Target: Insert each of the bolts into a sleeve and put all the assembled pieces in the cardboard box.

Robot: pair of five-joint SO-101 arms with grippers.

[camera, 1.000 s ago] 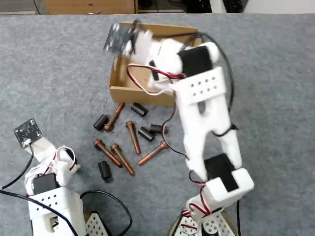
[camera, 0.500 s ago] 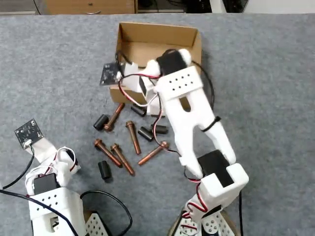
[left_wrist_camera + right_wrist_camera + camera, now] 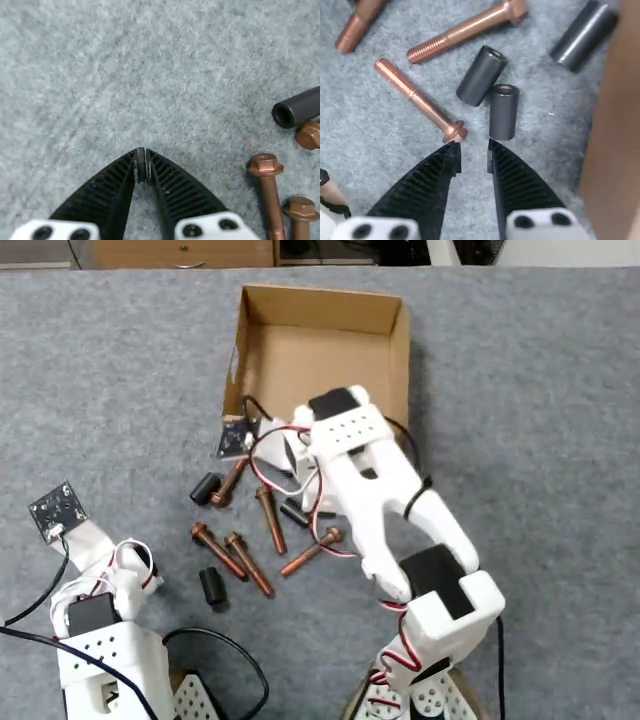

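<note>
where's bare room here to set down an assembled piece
Bare: the cardboard box floor, the mat right of the box, and left of it. Crowded: the box's near side, bolts and sleeves under the right hand.

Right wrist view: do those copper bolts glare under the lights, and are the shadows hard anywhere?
Right wrist view: the bolts carry a soft sheen along their shafts, no harsh glare; the sleeves look matte. High view: even light, only faint soft shadows beside them on the carpet.

5 bolts, sleeves loose nr box
</note>
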